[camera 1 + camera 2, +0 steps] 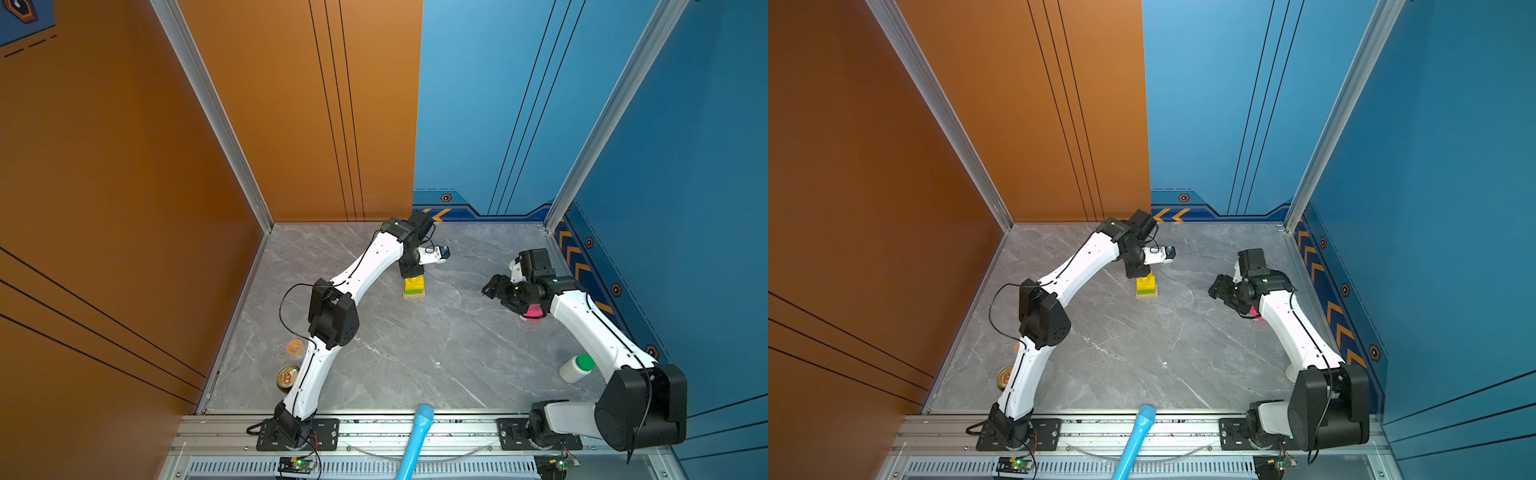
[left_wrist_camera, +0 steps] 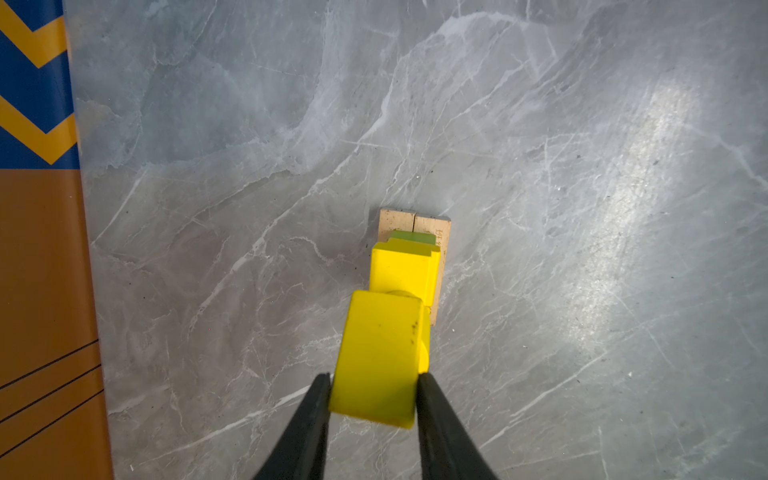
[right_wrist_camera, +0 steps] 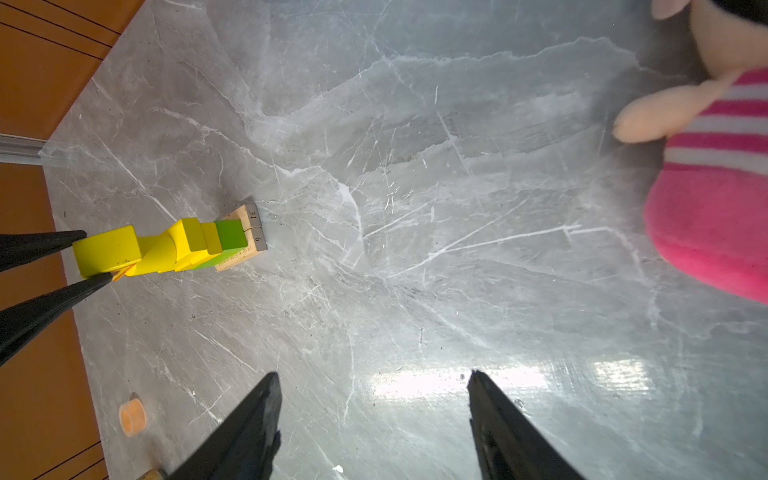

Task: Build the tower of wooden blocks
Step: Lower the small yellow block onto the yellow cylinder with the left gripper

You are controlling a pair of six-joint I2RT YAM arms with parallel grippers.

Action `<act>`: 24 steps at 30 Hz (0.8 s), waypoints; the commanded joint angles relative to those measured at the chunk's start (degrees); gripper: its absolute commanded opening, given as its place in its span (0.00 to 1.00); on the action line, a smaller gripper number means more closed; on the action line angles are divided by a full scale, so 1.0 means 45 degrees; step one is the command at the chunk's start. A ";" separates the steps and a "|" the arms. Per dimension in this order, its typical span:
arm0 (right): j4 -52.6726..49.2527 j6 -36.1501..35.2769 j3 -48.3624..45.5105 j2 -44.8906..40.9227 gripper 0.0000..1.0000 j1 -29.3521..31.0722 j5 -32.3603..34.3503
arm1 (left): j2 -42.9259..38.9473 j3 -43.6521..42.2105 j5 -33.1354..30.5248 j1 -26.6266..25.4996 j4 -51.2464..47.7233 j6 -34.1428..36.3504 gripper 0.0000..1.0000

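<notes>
Yellow capping step: pinching yellow wooden block in left tool, over tan-green-yellow block tower just beneath; right tool spread, empty. Next: loosen gently, lift straight.

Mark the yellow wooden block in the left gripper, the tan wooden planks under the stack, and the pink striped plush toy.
Yellow wooden block [image 2: 380,357]: left wrist view, its broad near face.
Tan wooden planks [image 2: 397,220]: left wrist view, bare end.
Pink striped plush toy [image 3: 715,224]: right wrist view, pink body.

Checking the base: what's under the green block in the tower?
Two tan planks lie side by side under the green block, flat on the table; yellow blocks above cover most of them.
</notes>
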 commanded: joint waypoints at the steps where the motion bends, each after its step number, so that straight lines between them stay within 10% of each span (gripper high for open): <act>1: -0.0003 -0.0136 -0.0021 0.0132 0.72 -0.0064 -0.0209 | 0.0252 0.0277 -0.0169 0.0046 0.0007 -0.0027 0.35; 24: -0.0005 -0.0135 -0.0041 0.0133 0.72 -0.0064 -0.0263 | 0.0179 0.0198 -0.0271 0.0041 0.0006 -0.0071 0.45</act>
